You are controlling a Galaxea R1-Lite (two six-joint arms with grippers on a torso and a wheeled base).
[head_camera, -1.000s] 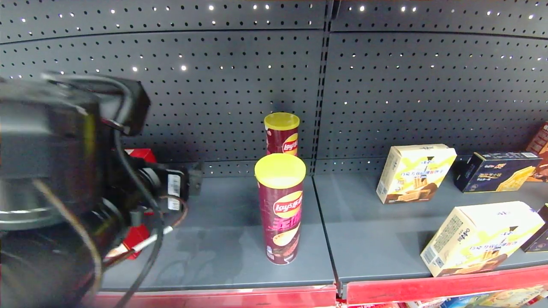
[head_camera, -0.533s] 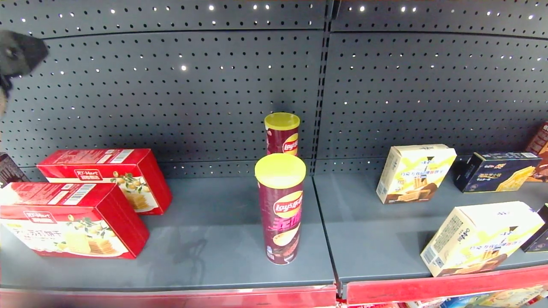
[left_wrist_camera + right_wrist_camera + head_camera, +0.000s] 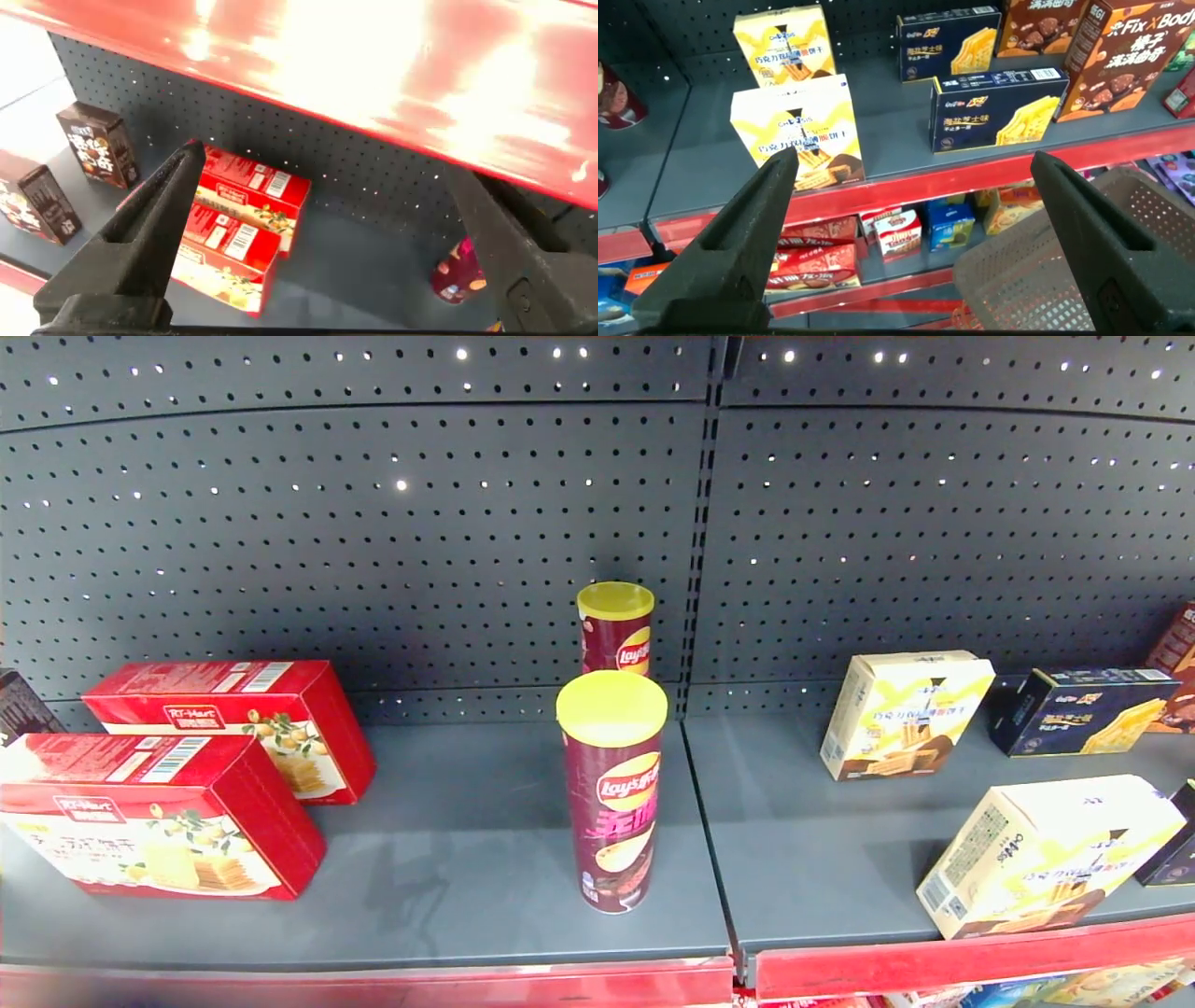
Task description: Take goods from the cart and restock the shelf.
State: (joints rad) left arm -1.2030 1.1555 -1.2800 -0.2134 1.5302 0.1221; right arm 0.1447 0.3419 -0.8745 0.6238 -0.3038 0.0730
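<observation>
Reaching for the cart (image 3: 1046,271), low before the front edge of the shelf (image 3: 467,840), we advise a square grasp; left gripper (image 3: 327,271) and right gripper (image 3: 915,252) fingers are spread, holding nothing.

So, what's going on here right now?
Nothing is held right now. The left claw hangs open and empty facing the shelf, where two red boxes sit left of two upright chip cans. The right claw is open and empty too, lower down by a grey mesh basket, with yellow boxes on the shelf beyond.
</observation>
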